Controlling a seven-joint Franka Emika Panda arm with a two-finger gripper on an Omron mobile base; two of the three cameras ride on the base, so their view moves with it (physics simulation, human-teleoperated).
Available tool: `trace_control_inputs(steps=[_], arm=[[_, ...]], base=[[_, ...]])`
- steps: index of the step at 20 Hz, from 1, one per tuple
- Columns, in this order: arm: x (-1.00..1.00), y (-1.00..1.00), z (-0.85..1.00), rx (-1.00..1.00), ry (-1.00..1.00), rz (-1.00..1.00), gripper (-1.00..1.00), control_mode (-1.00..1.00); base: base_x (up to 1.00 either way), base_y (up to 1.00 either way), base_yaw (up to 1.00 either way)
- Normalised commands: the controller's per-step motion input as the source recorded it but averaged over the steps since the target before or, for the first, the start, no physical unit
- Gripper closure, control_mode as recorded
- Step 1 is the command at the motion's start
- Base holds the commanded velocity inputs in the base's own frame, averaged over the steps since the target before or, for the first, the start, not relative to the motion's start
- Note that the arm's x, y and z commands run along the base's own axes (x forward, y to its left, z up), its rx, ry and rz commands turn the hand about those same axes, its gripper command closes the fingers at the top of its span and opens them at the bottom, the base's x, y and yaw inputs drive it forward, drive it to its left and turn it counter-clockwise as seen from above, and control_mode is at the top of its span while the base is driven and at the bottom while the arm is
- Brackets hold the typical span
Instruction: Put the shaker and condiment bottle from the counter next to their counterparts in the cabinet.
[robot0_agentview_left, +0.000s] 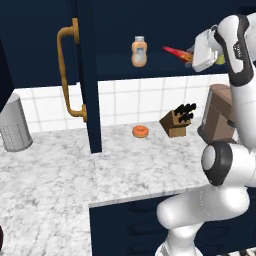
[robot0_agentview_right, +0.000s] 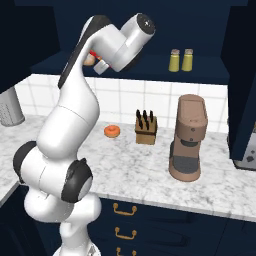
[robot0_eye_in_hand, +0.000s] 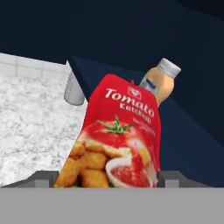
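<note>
My gripper (robot0_agentview_left: 191, 55) is shut on the condiment bottle (robot0_agentview_left: 175, 52), a red tomato ketchup squeeze bottle lying nearly level with its tip pointing left, just above the cabinet (robot0_agentview_left: 85, 75) shelf. In the hand view the condiment bottle (robot0_eye_in_hand: 118, 140) sits between my fingertips (robot0_eye_in_hand: 41, 177). The plump pale orange bottle (robot0_eye_in_hand: 159, 83) stands upright just behind it, and it shows on the shelf to the left of the red tip (robot0_agentview_left: 139, 51). Two olive-yellow shakers (robot0_agentview_right: 174, 60) (robot0_agentview_right: 188, 60) stand side by side further right on the shelf. The counter (robot0_agentview_left: 125, 165) lies below.
An open cabinet door with a curved orange-brown handle (robot0_agentview_left: 67, 75) hangs left of the shelf. On the counter are an orange donut (robot0_agentview_left: 140, 131), a knife block (robot0_agentview_left: 177, 121), a brown coffee machine (robot0_agentview_right: 187, 137) and a grey perforated canister (robot0_agentview_left: 15, 125).
</note>
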Motion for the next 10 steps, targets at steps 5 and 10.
trace_control_inputs(steps=[5,10], arm=[[0.53,0.08,0.08,0.0,0.2,-0.02,1.0,-1.0],[0.7,0.01,0.04,0.0,0.21,0.0,1.0,-1.0]], base=[[0.0,0.0,0.0],[0.0,0.0,0.0]])
